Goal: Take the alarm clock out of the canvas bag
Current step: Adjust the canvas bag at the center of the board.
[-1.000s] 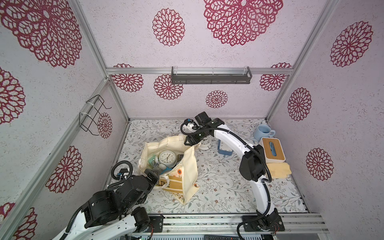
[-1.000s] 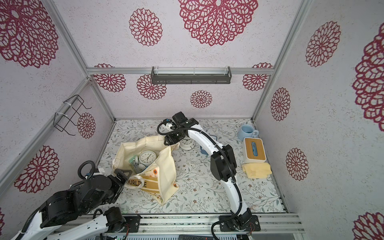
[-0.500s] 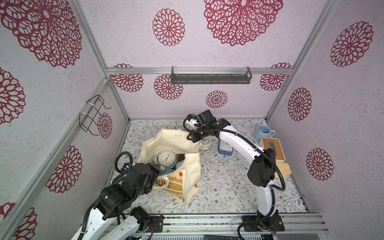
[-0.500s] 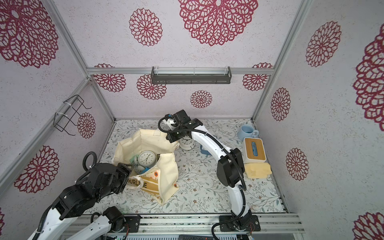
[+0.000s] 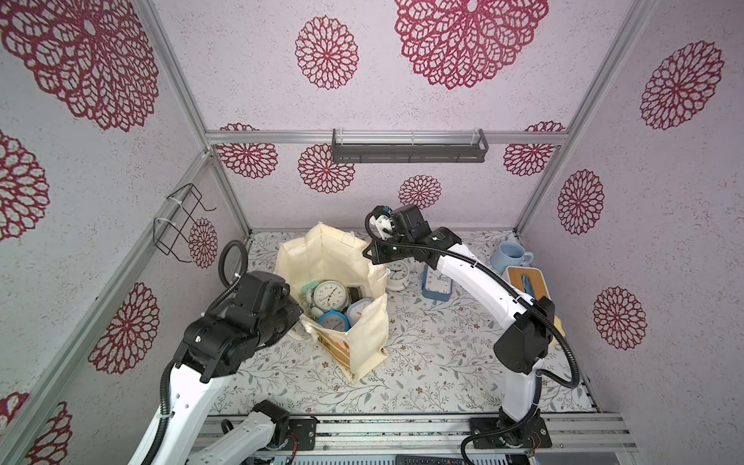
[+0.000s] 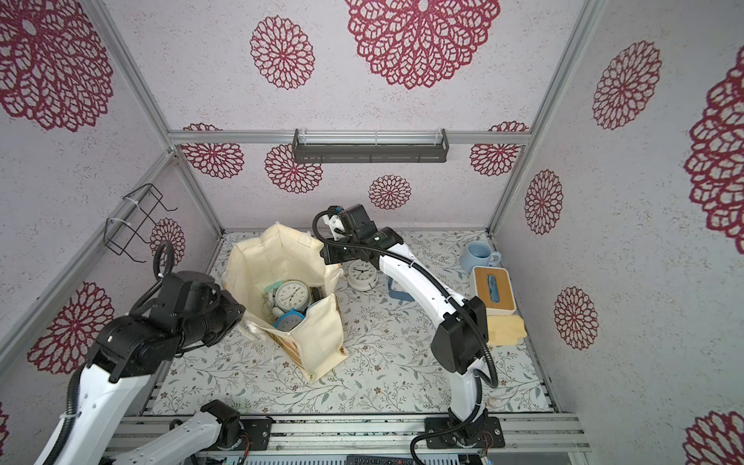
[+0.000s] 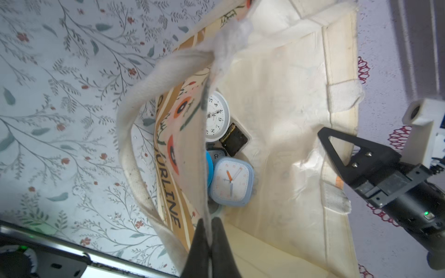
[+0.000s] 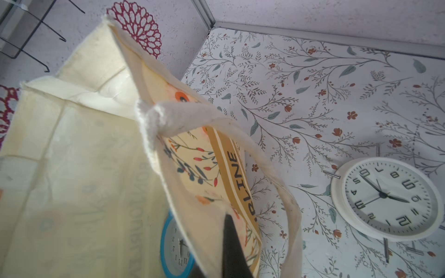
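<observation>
jaws left, right: each clamped on floppy cream canvas bag (image 5: 334,257) rim

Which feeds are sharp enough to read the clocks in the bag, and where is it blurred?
Left wrist view: pale blue square clock sharp, handle of the canvas bag blurred near the lens. Right wrist view: blue-rimmed clock inside soft, white clock on the table crisp. Both top views: evenly lit, sharp.
</observation>
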